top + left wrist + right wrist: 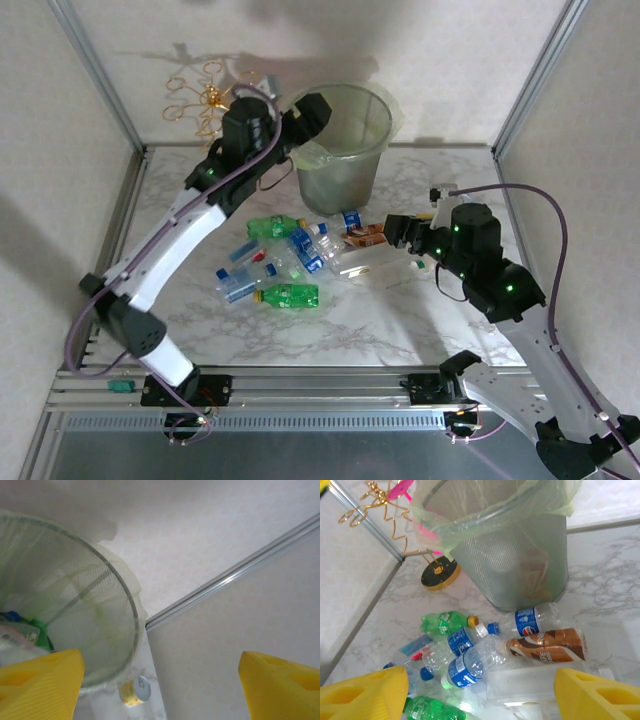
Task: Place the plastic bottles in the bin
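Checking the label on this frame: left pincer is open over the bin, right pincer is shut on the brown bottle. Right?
Not quite. The left pincer is open over the bin, but the right pincer is open too, holding nothing. The right wrist view shows its yellow fingers spread apart, with the brown bottle lying on the table beyond them, untouched.

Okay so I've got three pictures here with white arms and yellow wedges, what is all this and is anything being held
Two white robot arms stand on a marble-patterned table. One picture looks down from overhead; the others come from cameras on each wrist, and the yellow wedges are the gripper fingers.

The left gripper hangs open at the rim of the translucent grey-green mesh bin, holding nothing. The right gripper is open above a heap of crushed plastic bottles, green, clear and brown-labelled, lying before the bin. A gold wire ornament stands behind.
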Robot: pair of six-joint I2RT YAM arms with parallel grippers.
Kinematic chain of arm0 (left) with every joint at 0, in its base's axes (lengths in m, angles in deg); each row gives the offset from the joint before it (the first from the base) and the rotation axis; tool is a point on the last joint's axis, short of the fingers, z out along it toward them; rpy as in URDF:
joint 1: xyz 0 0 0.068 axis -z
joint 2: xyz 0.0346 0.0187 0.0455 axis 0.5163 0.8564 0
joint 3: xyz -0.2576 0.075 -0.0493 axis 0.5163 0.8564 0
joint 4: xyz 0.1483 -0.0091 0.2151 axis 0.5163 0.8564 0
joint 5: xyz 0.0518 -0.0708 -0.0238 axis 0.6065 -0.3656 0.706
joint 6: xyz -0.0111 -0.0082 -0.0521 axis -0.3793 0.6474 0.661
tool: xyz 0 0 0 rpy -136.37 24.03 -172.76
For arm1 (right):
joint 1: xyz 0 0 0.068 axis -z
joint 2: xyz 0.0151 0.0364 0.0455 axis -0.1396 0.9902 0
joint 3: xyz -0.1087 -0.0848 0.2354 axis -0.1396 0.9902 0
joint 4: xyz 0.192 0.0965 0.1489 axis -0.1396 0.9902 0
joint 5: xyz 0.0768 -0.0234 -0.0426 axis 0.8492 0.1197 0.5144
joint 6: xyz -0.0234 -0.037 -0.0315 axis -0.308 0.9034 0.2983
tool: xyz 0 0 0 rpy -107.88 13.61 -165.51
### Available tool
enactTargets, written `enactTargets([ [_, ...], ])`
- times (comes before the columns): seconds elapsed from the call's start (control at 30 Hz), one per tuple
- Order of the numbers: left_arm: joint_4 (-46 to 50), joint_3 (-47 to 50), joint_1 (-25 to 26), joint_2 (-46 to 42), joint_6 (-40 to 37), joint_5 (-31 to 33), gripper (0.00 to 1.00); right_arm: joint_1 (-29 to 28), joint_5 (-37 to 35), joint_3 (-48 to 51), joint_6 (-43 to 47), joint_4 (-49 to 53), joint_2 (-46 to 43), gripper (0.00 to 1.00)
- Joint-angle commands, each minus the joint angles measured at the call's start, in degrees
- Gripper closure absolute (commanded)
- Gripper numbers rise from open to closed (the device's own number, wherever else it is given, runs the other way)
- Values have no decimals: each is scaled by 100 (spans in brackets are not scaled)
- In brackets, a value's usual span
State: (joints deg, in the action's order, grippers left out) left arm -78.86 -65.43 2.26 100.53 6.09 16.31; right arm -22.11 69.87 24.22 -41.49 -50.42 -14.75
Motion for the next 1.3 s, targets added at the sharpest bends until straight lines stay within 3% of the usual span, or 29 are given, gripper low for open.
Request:
enactTargets([
  [0.0, -43, 772, 6, -732, -273, 201, 19, 14, 424, 193, 114, -263, 62, 24],
  [0.17, 425, 1909, -37, -1896, -668, 665, 16, -159, 883, 246, 301, -398, 407, 26],
  [0.27, 350, 2623, -126, -2523, -766, 1, 14, -361, 822, 160, 387, -407, 744, 26],
  [0.33, 331, 3060, -126, -2910, -824, -103, 13, -649, 569, 94, 465, -431, 1005, 27],
  [0.57, 536, 4004, -113, -4082, -1192, 1773, 14, -1770, -241, -362, 1030, -383, 2426, 25],
  [0.7, 180, 4420, -106, -4591, -1422, 2021, 14, -2168, -332, -713, 1372, -258, 3324, 25],
  [0.83, -30, 4819, -96, -4845, -1563, 2334, 15, -2560, -93, -1104, 1720, -178, 4183, 24],
  [0.97, -92, 5030, -65, -4694, -1637, 2248, 15, -2866, 260, -1527, 2065, -58, 4896, 23],
  [1.27, -181, 5171, -43, -4557, -1644, 2021, 14, -2988, 564, -2026, 2305, 188, 5958, 22],
])
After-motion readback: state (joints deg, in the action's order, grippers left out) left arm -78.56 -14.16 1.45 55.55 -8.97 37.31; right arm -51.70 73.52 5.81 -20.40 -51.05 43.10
